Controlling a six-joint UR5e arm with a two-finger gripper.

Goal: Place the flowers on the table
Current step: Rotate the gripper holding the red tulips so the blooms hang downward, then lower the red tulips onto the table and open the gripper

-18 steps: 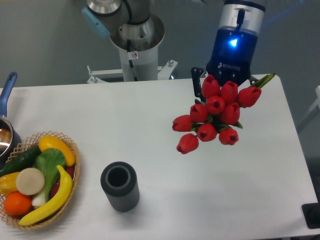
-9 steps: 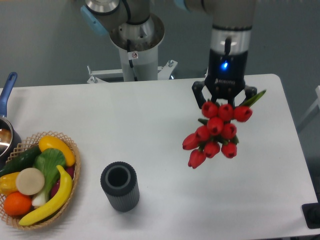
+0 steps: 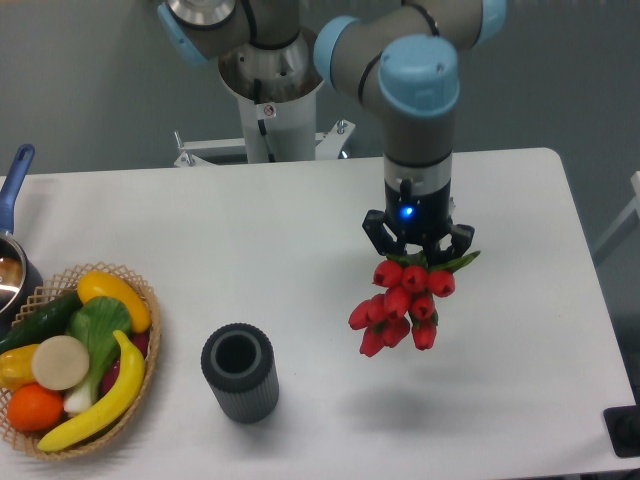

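The flowers point(image 3: 400, 303), a bunch of red tulip buds with green leaves, hang below my gripper point(image 3: 416, 250) with the buds pointing toward the camera. The gripper is shut on the bunch and holds it above the right half of the white table point(image 3: 300, 230). The stems are hidden behind the buds and the gripper. A faint shadow of the bunch lies on the table in front of it.
A dark grey ribbed cylinder vase point(image 3: 239, 373) stands upright at front centre-left. A wicker basket point(image 3: 140, 360) of fruit and vegetables sits at the front left. A pot with a blue handle point(image 3: 14, 180) is at the left edge. The robot base point(image 3: 270, 110) stands behind the table.
The arm has come down lower over the table, carrying the flowers with it. The bunch now looks more compact and hangs lower in the picture.
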